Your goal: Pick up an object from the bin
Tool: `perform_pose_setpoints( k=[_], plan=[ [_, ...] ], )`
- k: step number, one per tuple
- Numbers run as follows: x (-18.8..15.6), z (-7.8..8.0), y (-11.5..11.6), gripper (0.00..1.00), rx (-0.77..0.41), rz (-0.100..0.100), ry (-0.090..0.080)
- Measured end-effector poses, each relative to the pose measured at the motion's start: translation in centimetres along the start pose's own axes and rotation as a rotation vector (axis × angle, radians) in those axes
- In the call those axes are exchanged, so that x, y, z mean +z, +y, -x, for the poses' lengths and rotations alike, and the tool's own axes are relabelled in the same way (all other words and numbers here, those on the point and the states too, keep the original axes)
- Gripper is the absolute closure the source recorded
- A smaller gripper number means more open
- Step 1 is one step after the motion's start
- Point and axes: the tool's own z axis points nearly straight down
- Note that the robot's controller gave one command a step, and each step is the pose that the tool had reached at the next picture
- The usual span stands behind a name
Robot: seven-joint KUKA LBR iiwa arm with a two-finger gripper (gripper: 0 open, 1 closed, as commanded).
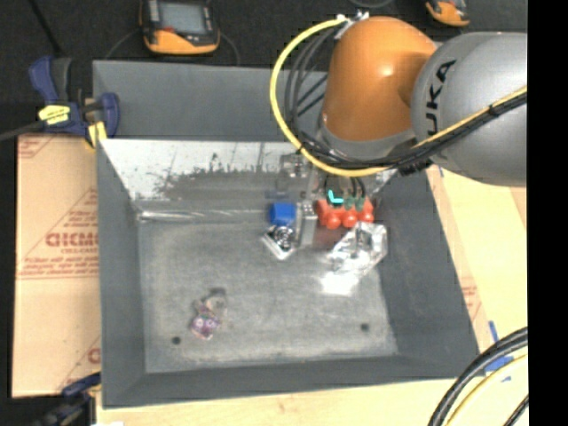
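Under the orange cover (377,78), about 1 o'clock from the bin's (124,238) middle, we see the gripper (318,220) low over a tight cluster: blue block (282,213), red pieces (332,218), crumpled wrap (357,254). The block and a silvery piece (280,240) at its 6 o'clock line up roughly 12 to 6; one thing or two, we cannot tell. Whether the gripper stands apart or together we cannot tell either. A small purple thing (206,318) lies well apart at 7 o'clock.
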Motion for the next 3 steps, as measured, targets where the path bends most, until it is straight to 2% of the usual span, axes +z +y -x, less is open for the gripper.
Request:
perform_pose_setpoints(
  k=[1, 2, 3],
  plan=[
    [14.0, -4.5, 2.5, 0.00, -0.231, -0.001, 0.002],
    [16.7, -8.5, 10.8, 0.00, -0.368, 0.003, -0.002],
    [16.5, -8.2, 10.5, 1.00, -0.359, 0.002, -0.006]
  ],
)
